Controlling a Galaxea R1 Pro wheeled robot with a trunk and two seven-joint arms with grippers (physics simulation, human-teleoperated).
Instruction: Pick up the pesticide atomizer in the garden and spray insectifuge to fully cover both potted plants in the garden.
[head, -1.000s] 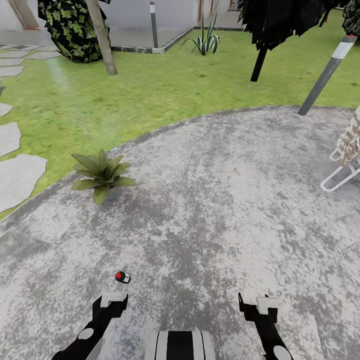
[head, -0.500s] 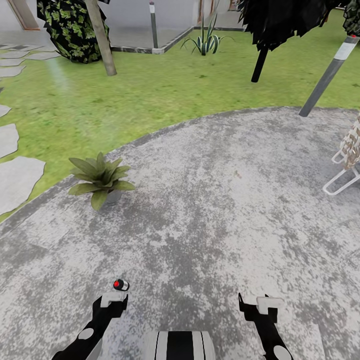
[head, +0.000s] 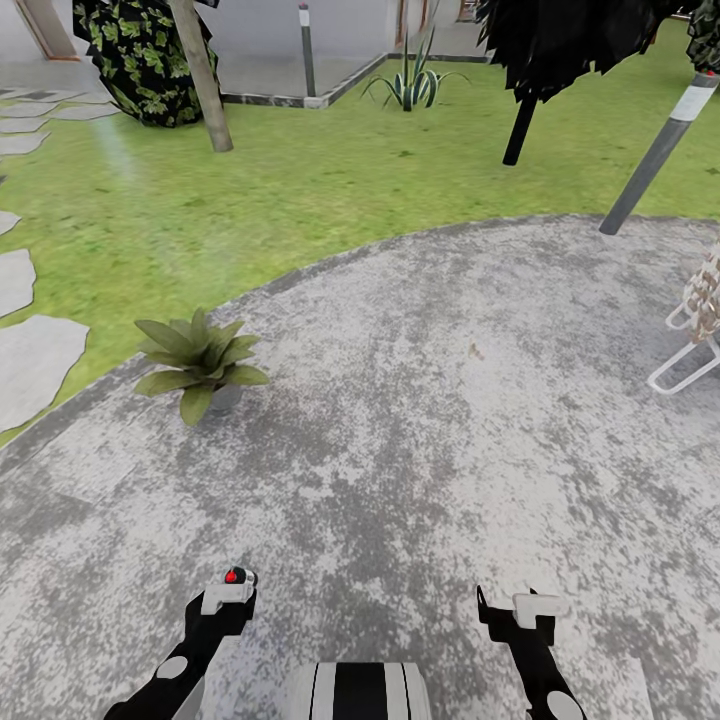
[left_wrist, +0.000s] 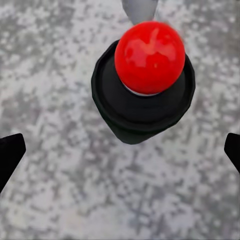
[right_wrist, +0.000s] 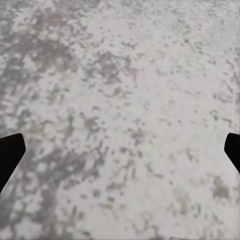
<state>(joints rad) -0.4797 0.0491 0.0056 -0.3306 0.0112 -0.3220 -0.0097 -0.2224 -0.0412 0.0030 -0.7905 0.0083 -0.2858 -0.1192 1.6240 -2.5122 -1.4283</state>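
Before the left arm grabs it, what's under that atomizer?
The pesticide atomizer stands on the grey mottled stone patio, seen from above between the open left gripper's fingertips. Its base is hidden.

Glossy red atomizer cap (left_wrist: 149, 57), rough mottled stone patio (head: 450, 400)

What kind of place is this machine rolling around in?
Most likely a garden: a green lawn, a round grey stone patio with a low potted plant at its edge, stepping stones and trees beyond.
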